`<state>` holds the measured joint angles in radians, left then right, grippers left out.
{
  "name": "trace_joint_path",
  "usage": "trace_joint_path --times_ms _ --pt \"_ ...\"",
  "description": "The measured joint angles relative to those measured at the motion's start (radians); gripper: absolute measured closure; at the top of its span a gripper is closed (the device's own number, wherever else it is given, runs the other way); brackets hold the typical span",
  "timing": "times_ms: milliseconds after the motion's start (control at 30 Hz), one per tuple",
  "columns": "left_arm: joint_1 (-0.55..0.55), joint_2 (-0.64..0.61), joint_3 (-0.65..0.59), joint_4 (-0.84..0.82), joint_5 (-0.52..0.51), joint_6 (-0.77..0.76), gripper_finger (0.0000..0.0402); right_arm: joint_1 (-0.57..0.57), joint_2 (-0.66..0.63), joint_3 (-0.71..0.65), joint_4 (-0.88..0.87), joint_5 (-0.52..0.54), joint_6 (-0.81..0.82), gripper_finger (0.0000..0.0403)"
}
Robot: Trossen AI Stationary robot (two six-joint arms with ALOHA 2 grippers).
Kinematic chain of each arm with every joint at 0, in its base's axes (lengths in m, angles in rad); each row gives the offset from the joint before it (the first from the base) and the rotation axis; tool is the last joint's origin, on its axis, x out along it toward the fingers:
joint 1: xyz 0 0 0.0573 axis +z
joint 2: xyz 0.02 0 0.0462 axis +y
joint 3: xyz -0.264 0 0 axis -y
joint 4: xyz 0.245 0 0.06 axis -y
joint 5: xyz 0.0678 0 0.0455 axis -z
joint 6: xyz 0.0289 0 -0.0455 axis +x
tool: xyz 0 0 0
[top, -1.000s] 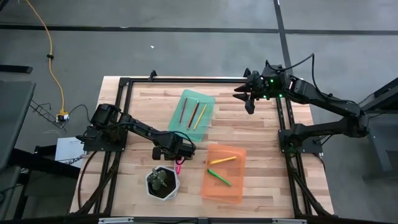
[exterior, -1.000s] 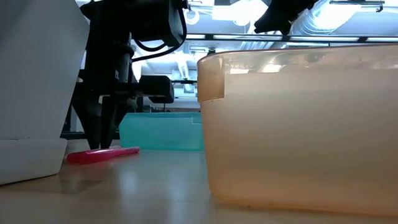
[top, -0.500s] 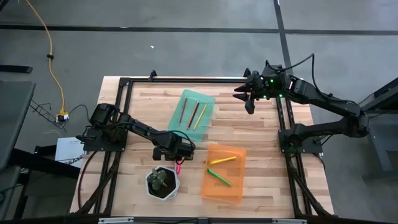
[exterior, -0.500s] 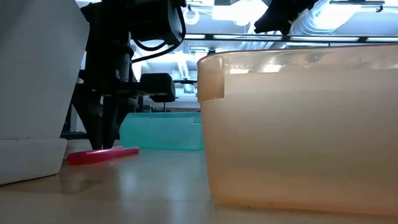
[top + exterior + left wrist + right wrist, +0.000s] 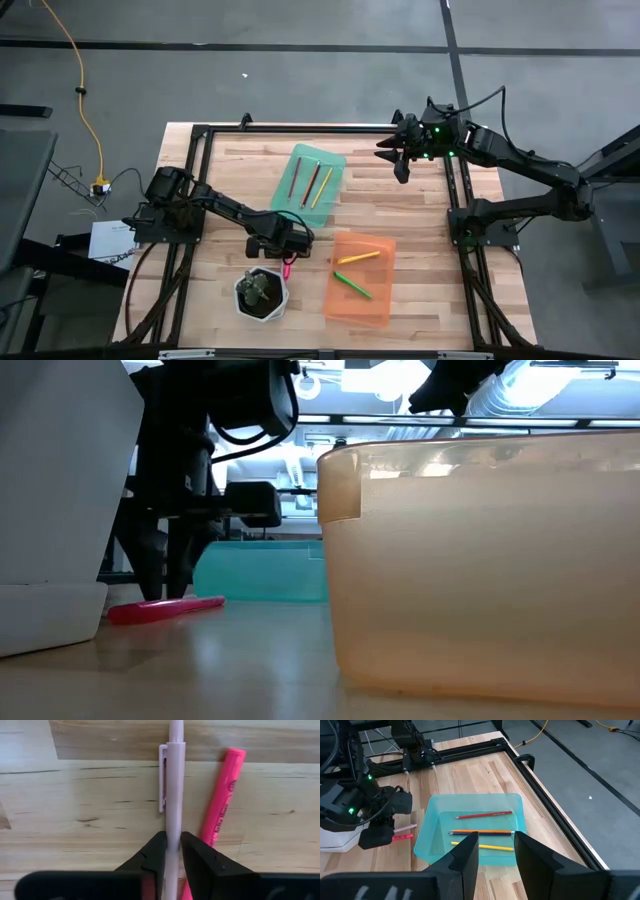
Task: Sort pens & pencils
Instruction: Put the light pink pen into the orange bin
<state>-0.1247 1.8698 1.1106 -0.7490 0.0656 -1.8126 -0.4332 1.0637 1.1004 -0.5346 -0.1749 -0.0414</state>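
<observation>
A pale pink pen (image 5: 175,785) lies flat on the wooden table beside a bright pink highlighter (image 5: 220,805), just off the white plant pot (image 5: 261,293). My left gripper (image 5: 173,845) points straight down over the pen, shut on it. The green tray (image 5: 335,160) holds a red, an orange, a dark blue and a yellow pencil. In the orange tray (image 5: 375,305) lie a yellow stick and a green one. My right gripper (image 5: 392,150) hangs open, high over the table's far right, touching nothing. My left gripper pinches the pale pen's barrel (image 5: 174,827) between its two fingers, below the clip. The fingers come from above, pointing down, and lie across the pen. The pen lies flat on the table, with the highlighter just beside one finger (image 5: 200,855).
The plant pot stands close on the near side of the left gripper. The orange tray's wall (image 5: 480,560) rises to its right, the green tray (image 5: 260,570) beyond it. A black frame (image 5: 200,135) rims the table. Bare wood lies between the two trays.
</observation>
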Motion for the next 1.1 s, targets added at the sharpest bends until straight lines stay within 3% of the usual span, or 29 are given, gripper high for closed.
trace_joint_path --times_ms 200,400,900,1100 --pt "0.0 0.0 0.0 -0.001 -0.003 0.0 0.031 0.0 0.0 0.0 0.0 0.0 0.0 0.0285" --pt "0.0 0.0 0.0 -0.006 -0.003 -0.002 0.0303 0.0 0.0 0.0 0.0 0.0 0.0 0.0285" --pt "0.0 0.002 0.019 -0.077 -0.009 -0.003 0.0384 0.0 0.0 0.0 0.0 0.0 0.0 0.0285" --pt "0.0 0.002 0.019 -0.076 -0.009 0.0 0.0372 0.0 0.0 0.0 0.0 0.0 0.0 0.0285"
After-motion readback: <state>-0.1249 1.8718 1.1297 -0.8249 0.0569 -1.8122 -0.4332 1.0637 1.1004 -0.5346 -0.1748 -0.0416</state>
